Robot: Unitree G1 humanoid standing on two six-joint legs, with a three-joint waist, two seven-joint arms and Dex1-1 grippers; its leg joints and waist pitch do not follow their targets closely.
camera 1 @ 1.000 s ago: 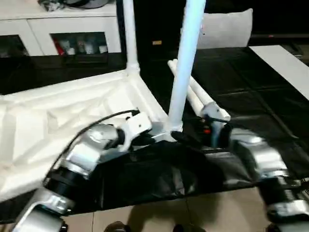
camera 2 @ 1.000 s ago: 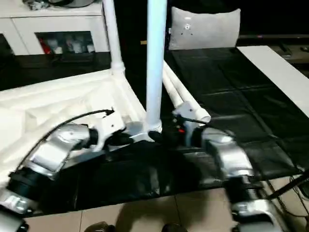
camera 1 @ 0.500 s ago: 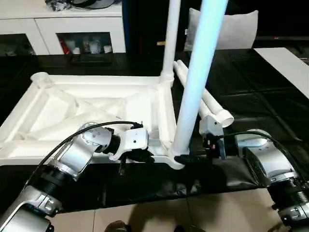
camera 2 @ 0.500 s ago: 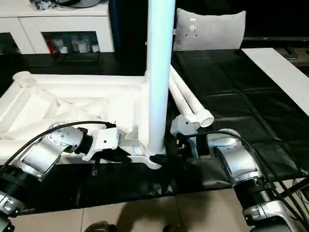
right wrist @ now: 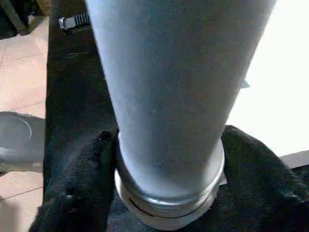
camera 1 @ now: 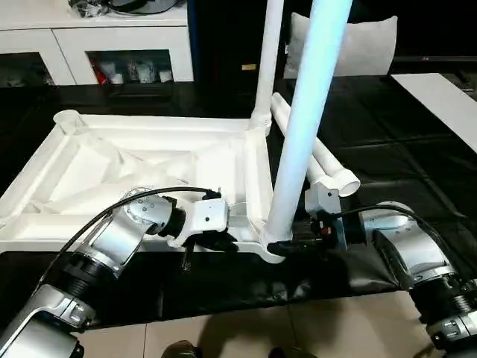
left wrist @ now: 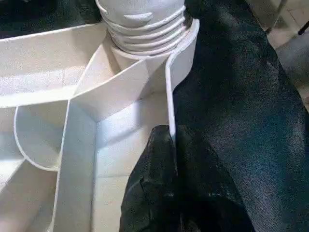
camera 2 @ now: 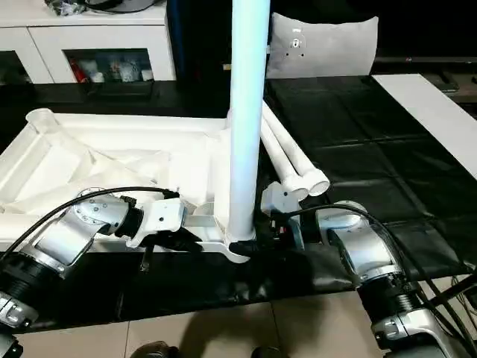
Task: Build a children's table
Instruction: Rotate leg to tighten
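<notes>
Upturned table top (camera 1: 141, 168) on black mat (camera 1: 387, 164). Left gripper (left wrist: 173, 145) pinching its near rim. Right gripper (right wrist: 164, 164) clamped around upright near-corner leg (camera 1: 302, 127). Two loose legs (camera 1: 317, 153) just beside.

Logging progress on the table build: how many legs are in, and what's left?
One leg stands in the far corner of the upturned tabletop. The right gripper clasps a second leg at the near corner socket while the left gripper pinches the tabletop's rim. Two loose legs still lie on the mat.
</notes>
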